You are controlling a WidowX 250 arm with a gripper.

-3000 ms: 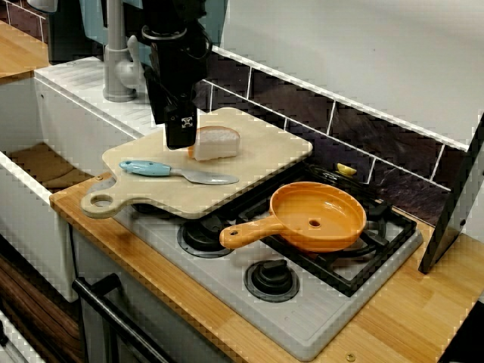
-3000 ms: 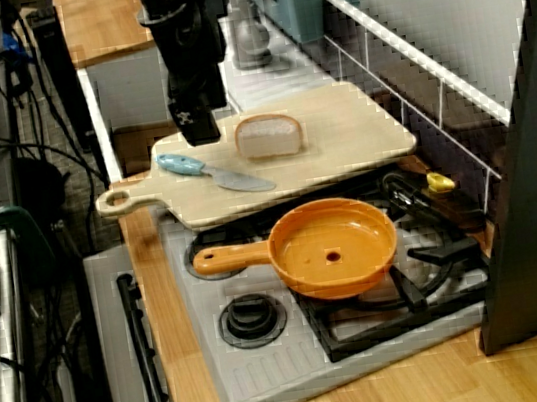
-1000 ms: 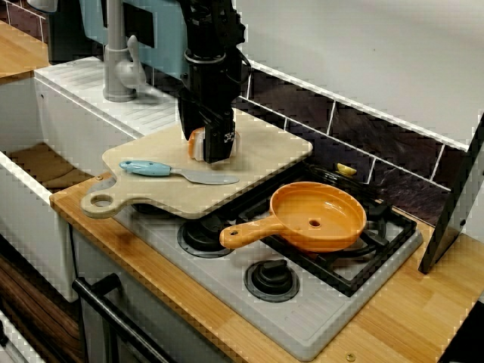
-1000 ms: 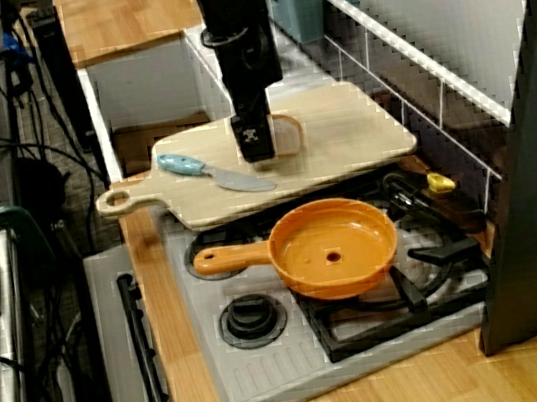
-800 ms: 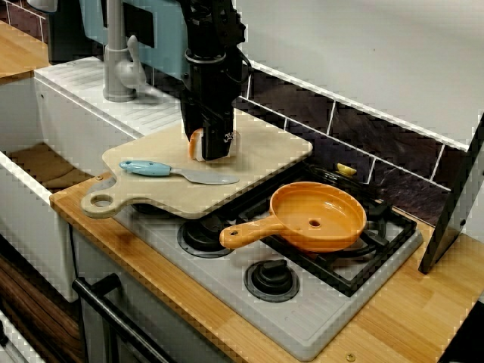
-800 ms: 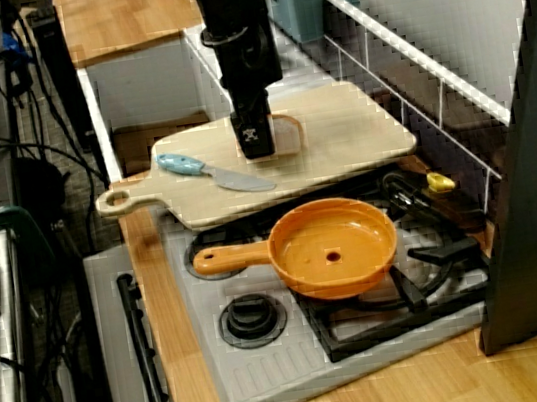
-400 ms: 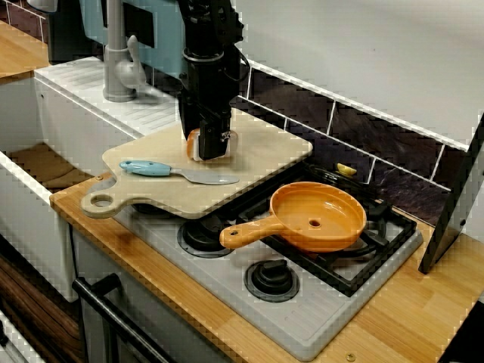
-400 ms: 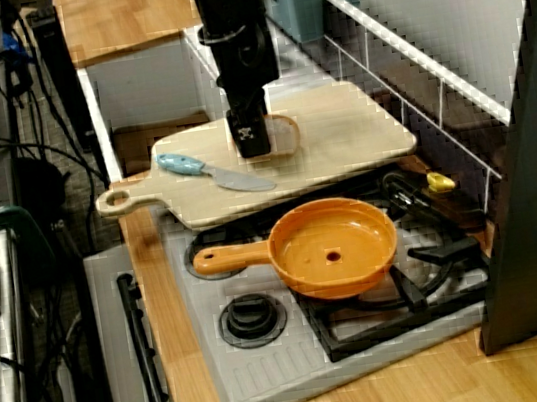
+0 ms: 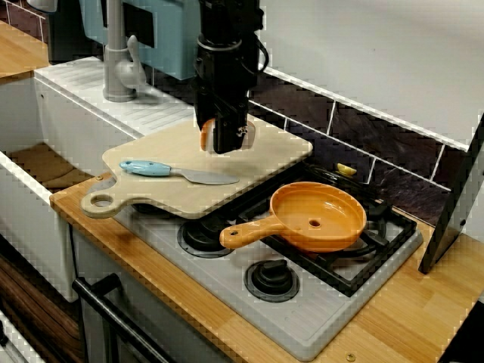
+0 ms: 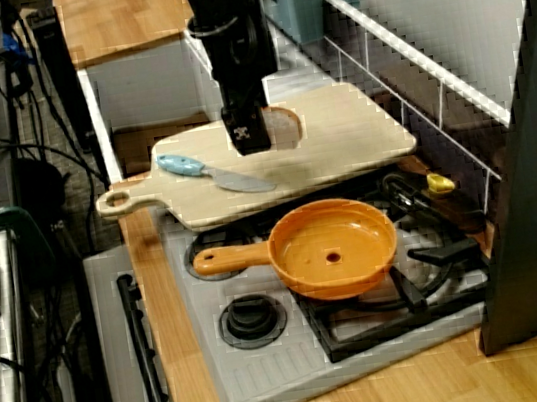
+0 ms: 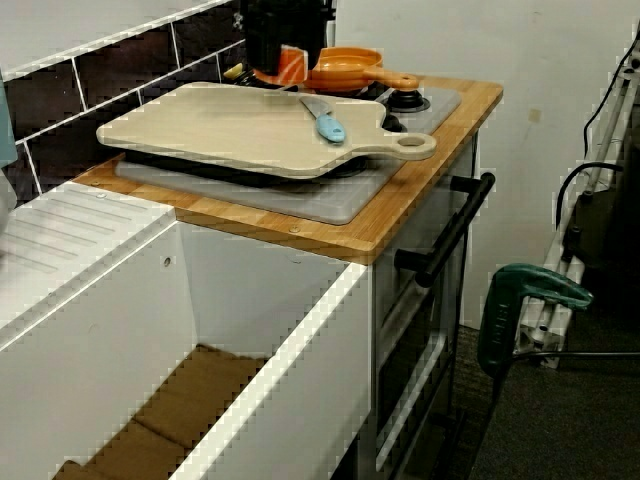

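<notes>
Now, biggest first: the wooden table (image 9: 393, 321) carries a grey hob (image 9: 299, 321), w/ a pale cutting board (image 9: 151, 189) lying across the hob's sink-end half, handle loop toward the table's front edge. An orange frying pan (image 9: 318, 219) sits on the burner grate just beside the board, handle also toward the front edge. A black arm (image 9: 227, 45) comes down over the board's back part. Its tool (image 9: 224, 145) is clamped narrow on a bread slice (image 9: 204, 136), crust showing beside the fingers. A blue-handled knife (image 9: 147, 168) lies flat on the board, apart from the tool.

Changed: 3 s ago the slice lay on the board w/ the tool next to it, and a sec ago the tool was down over it. Tool + slice now sit higher and a bit nearer the table's back edge, w/ a shadow on the board beneath in the view from the hob's front. I'd judge the grasp took and the slice is off the board. Knife, pan and board haven't shifted.

Hard to see: the fingers cover most of the slice, so pad contact isn't visible. The gap under it is barely readable. In the low view from the sink end the slice (image 11: 291, 62) is only an orange sliver, the arm is cut off at the top and the pan is half hidden. A small yellow bit (image 9: 345, 169) at the hob's back is too small to name.
</notes>
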